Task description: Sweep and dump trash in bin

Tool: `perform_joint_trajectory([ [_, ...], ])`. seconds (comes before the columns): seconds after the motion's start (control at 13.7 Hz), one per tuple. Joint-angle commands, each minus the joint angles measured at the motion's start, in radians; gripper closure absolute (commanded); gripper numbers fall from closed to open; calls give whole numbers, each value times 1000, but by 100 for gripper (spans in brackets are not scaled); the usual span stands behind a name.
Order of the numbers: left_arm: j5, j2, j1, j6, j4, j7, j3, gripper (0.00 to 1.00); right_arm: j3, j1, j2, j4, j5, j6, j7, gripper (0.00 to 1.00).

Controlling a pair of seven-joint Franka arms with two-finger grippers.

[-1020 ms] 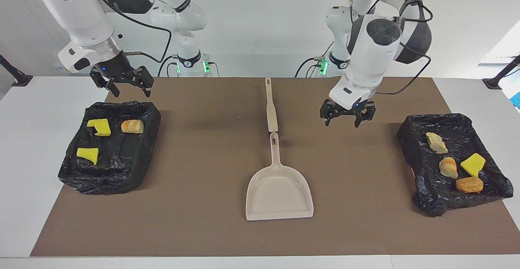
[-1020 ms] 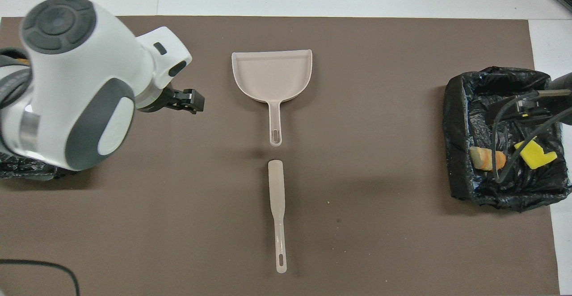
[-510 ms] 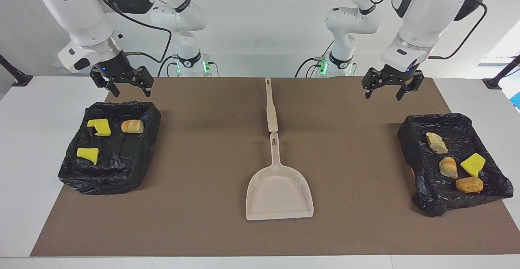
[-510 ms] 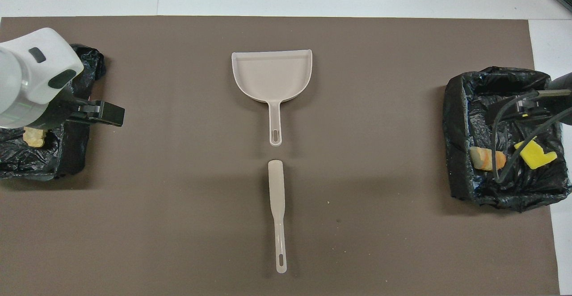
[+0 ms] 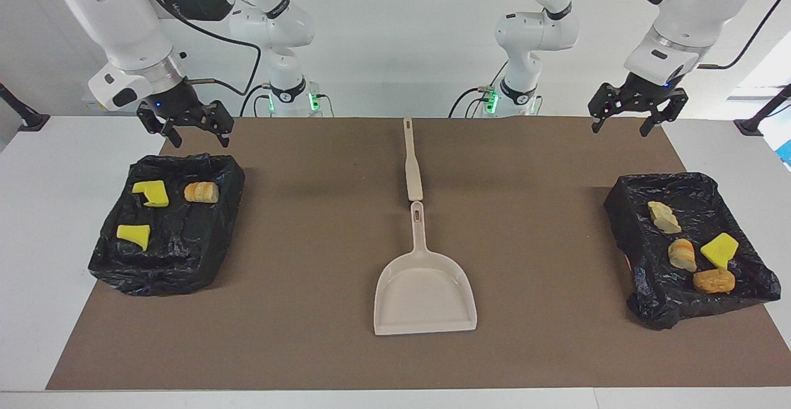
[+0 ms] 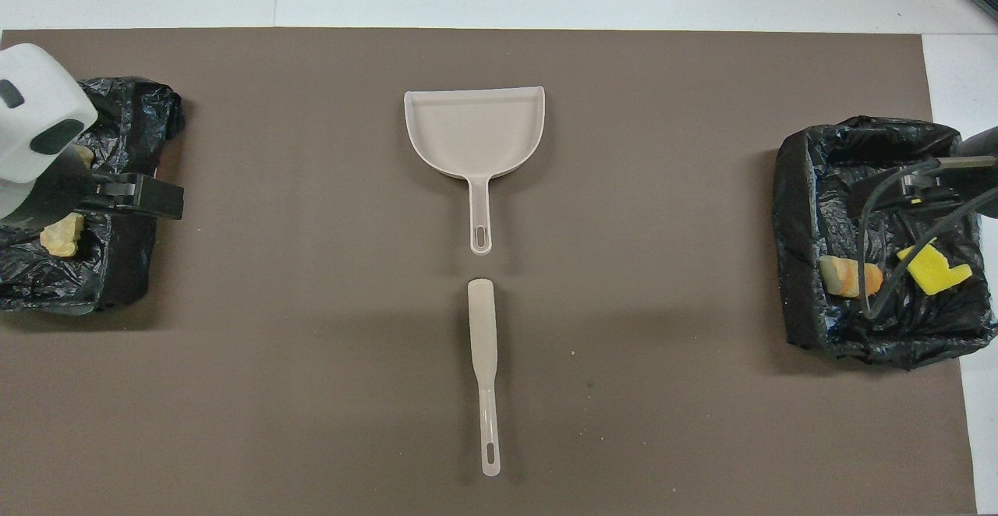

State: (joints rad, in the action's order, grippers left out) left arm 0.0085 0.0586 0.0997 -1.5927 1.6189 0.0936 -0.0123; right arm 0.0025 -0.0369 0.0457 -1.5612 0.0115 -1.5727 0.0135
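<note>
Brown matting (image 5: pixel 296 242) covers the bench, where every trash scrap (image 5: pixel 719 251) already lies in the bag-lined bins (image 5: pixel 204 261) at either end from the dustpan (image 5: pixel 425 295), so left tool (image 5: pixel 632 116) and right tool (image 5: pixel 185 130) hang spread and empty, apparently done.

No readable text anywhere (labels or numbers included)

Overhead view: left arm's wrist (image 6: pixel 35 111) covers most of the bin (image 6: pixel 117 266) at 9 o'clock, itself cut by the frame edge, two tan scraps (image 6: pixel 62 234) showing, one only partly; cables (image 6: pixel 897 212) cross the 3 o'clock bin (image 6: pixel 795 266), partly hiding its yellow sponge piece (image 6: pixel 939 273).
</note>
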Motion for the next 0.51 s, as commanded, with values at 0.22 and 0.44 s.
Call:
perform_joint_trajectory([
  [0.22,-2,27,-8,5,29,5,2,0,5,-8,-18,-16,10,7,-12,0],
  [0.44,-2,26,-8,2,29,5,0,0,5,-8,-18,-16,10,7,-12,0],
])
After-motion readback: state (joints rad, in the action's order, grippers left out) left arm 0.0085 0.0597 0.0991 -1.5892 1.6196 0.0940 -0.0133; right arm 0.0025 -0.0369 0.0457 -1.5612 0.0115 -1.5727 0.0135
